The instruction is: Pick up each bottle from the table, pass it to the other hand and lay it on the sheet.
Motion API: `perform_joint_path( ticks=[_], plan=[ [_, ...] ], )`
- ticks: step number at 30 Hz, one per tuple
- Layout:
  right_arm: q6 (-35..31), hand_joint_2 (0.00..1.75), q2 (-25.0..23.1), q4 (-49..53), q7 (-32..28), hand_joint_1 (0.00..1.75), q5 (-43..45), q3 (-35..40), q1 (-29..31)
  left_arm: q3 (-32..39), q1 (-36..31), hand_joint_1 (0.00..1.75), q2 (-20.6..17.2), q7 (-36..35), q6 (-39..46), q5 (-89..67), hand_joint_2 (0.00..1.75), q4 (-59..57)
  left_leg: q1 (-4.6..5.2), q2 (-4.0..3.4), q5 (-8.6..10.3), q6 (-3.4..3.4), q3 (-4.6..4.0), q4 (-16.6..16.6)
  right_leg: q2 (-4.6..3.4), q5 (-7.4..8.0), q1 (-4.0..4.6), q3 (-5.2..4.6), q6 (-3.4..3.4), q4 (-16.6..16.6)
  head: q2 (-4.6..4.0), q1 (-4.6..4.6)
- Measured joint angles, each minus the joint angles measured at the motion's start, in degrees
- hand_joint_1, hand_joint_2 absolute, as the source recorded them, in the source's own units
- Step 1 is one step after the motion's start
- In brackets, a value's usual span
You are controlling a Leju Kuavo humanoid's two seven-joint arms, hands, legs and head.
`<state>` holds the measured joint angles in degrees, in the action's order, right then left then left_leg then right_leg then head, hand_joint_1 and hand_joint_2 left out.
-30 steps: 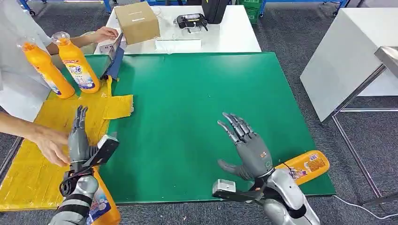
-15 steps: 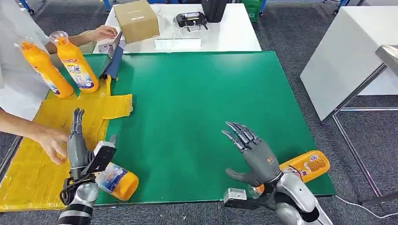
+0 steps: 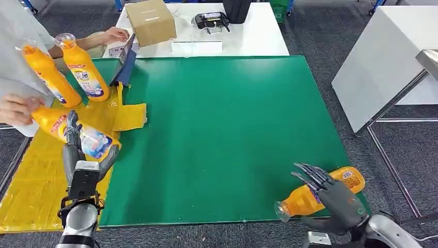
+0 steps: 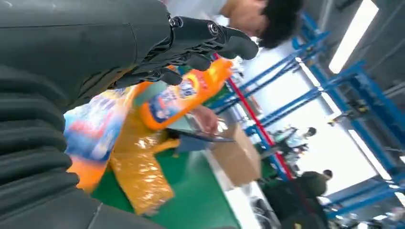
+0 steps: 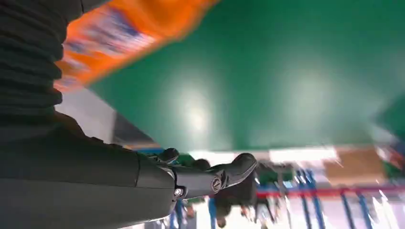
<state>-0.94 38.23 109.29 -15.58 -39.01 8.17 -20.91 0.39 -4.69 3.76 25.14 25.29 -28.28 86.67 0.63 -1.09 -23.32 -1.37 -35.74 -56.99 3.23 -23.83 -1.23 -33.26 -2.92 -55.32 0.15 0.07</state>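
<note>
Bottle point(image 3: 320, 192) lying on the green table point(image 3: 222, 119) under the spread, empty right hand point(image 3: 333, 201), another bottle point(image 3: 77, 135) held by a person at the open left hand point(image 3: 77, 150) over the yellow sheet point(image 3: 36, 181); probably closing on the near one.

Bright, even overhead light; soft shadows on the green mat point(image 3: 222, 129). Ceiling lamps point(image 4: 353, 33) glare in the left wrist view. Both wrist views are blurred, with a pale sheen on the mat
</note>
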Motion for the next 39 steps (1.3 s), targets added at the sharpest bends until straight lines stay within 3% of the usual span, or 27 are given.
perform_joint_path(
  ticks=[6, 11, 17, 20, 24, 39],
  plan=[
    [4.7, 1.75, 10.0, 5.2, 1.5, 0.0, 9.5, -16.1, -16.5, -1.4, 1.2, 0.0, -0.1, 1.8, -4.6, 9.5, 1.75, 3.9, 0.02, -0.07, -0.08, 0.0, 0.03, 0.0, -0.06, -0.01, -0.03, 0.0, -0.02, 0.0, 0.0, 0.0],
    [5.6, 1.75, 10.6, 9.3, 3.1, 0.0, 8.8, -25.4, -25.7, -2.4, 3.7, 0.0, -0.8, -0.4, -11.8, 14.5, 1.75, 7.8, 0.01, -0.09, -0.13, 0.0, 0.09, 0.0, -0.11, -0.04, -0.03, 0.01, -0.02, 0.0, 0.0, 0.0],
    [-0.4, 1.75, 9.5, 12.4, 13.2, 0.0, -0.1, -28.9, -32.9, -5.1, 9.6, 0.0, -1.9, -1.6, -23.0, 18.8, 1.75, 13.2, 0.01, -0.31, -0.24, 0.0, 0.13, 0.0, -0.2, -0.12, -0.03, 0.0, 0.03, 0.0, 0.0, 0.02],
    [-2.5, 1.75, 8.1, 11.2, 16.8, 0.0, -9.4, -27.3, -30.6, -7.2, 12.5, 0.0, -2.1, -1.1, -23.8, 17.6, 1.75, 16.0, 0.01, -0.37, -0.28, 0.03, 0.18, 0.0, -0.26, -0.12, -0.03, 0.0, 0.03, 0.0, 0.0, 0.0],
    [-5.3, 1.75, 3.4, 5.6, 16.5, 0.0, -19.6, -22.2, -21.1, -9.3, 14.3, 0.0, -2.3, -1.2, -23.5, 16.3, 1.75, 18.1, 0.01, -0.42, -0.3, 0.01, 0.29, 0.0, -0.3, -0.12, -0.03, 0.06, 0.03, 0.0, 0.0, 0.0],
    [-6.5, 1.75, -6.1, -11.6, 13.4, 0.0, -29.3, -14.2, -2.5, -11.4, 13.7, 0.0, -2.7, -1.5, -24.1, 17.1, 1.75, 19.2, -0.04, -0.41, -0.27, 0.02, 0.31, 0.0, -0.29, -0.12, 0.02, 0.16, 0.03, 0.0, 0.0, -0.02]
  ],
)
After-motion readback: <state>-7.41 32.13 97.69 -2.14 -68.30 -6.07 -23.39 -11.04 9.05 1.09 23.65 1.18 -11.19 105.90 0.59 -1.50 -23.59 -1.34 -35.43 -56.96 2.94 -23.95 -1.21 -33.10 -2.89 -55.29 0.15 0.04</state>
